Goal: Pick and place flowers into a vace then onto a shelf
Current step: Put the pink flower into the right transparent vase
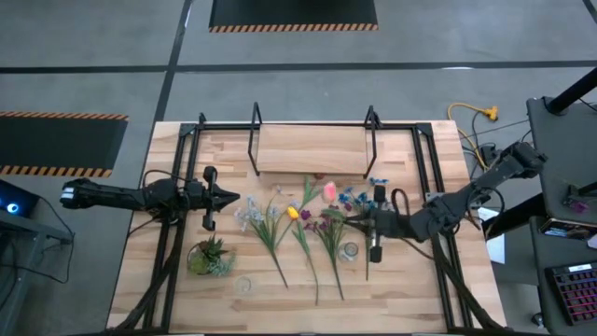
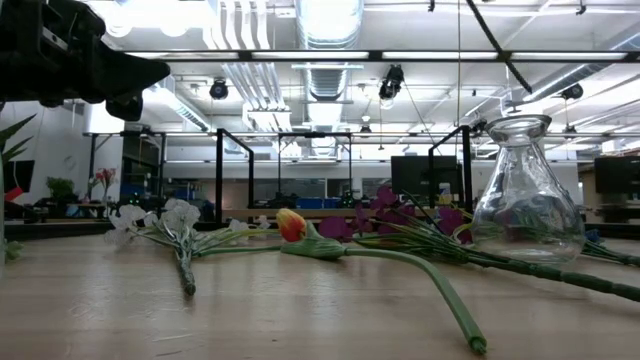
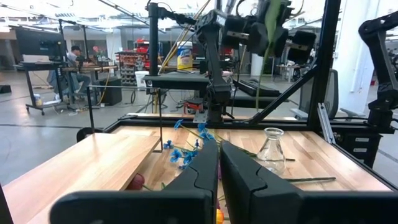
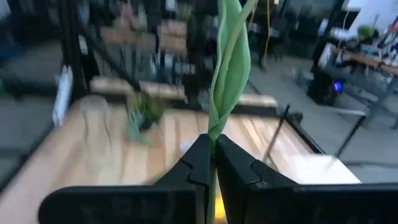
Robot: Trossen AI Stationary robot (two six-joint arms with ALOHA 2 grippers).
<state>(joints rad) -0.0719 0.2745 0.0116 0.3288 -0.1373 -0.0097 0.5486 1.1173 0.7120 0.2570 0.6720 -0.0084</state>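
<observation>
1. My right fingers (image 4: 211,155) are pinched on a long thin green flower stem with a leaf (image 4: 229,68); in my right wrist view it rises straight up from between the two dark pads.
2. From above, my right fingers (image 1: 359,220) sit over the right half of the light wooden worktop (image 1: 140,261), beside the flower heads and in front of the shelf.
3. My left fingers (image 1: 233,198) are pressed together with nothing between them, raised over the left side of the worktop; my left wrist view shows them (image 3: 219,163) meeting along a narrow seam.
4. The other artificial flowers (image 1: 294,229) lie fanned on the worktop between my two arms, heads toward the shelf, stems trailing toward the front edge: white (image 2: 170,220), an orange-yellow tulip (image 2: 290,225), purple (image 2: 385,212), dark red and blue (image 3: 183,152).
5. The small clear glass vase (image 2: 527,190) stands upright on the worktop, just in front of my right fingers, with stems lying beside its base.
6. The small light wooden shelf on thin black loop supports (image 1: 312,149) stands at the back centre.
7. A squat green leafy potted plant (image 1: 209,257) sits front left, in front of my left arm.
</observation>
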